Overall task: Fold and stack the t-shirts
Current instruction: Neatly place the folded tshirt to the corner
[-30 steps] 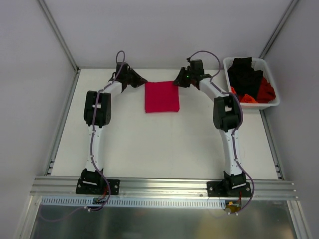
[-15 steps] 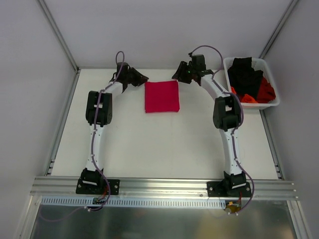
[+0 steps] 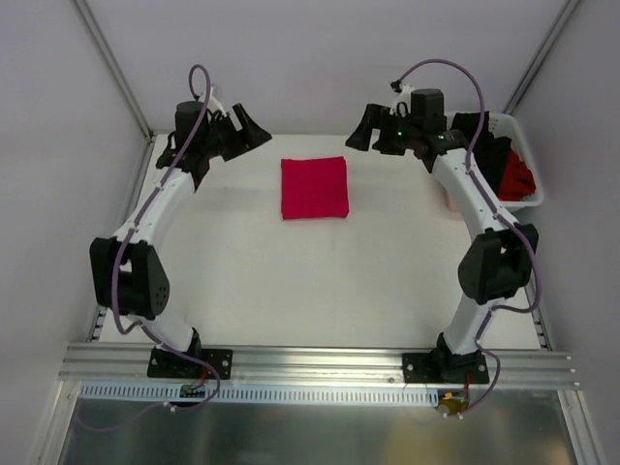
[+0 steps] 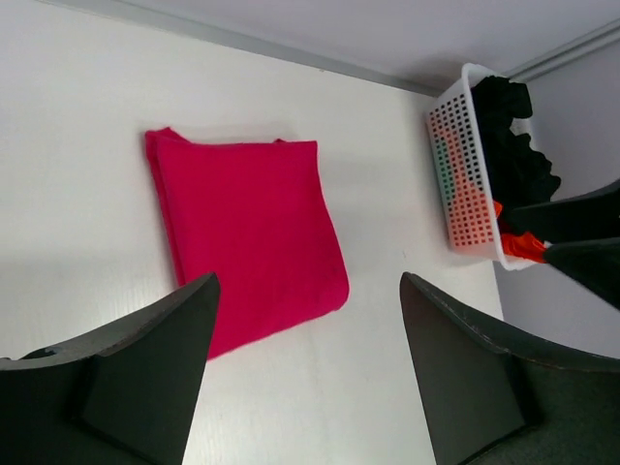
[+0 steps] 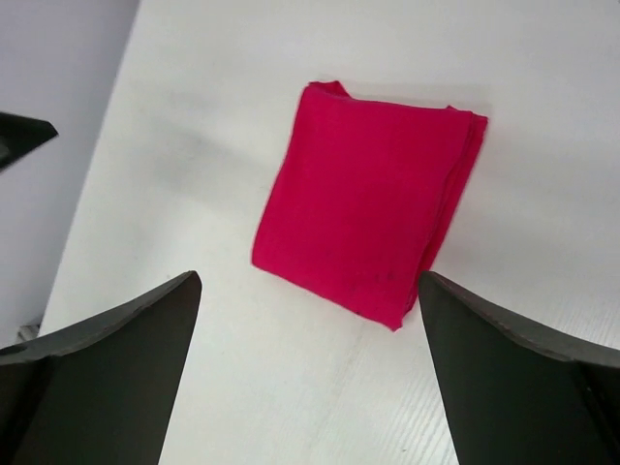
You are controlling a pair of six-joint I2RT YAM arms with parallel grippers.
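holds left gripper and right gripper spread and empty, raised either side of the crimson-pink t-shirt folded flat on the bench, likely as base for the stack, with black t-shirt and orange-red t-shirt in the basket to its right.
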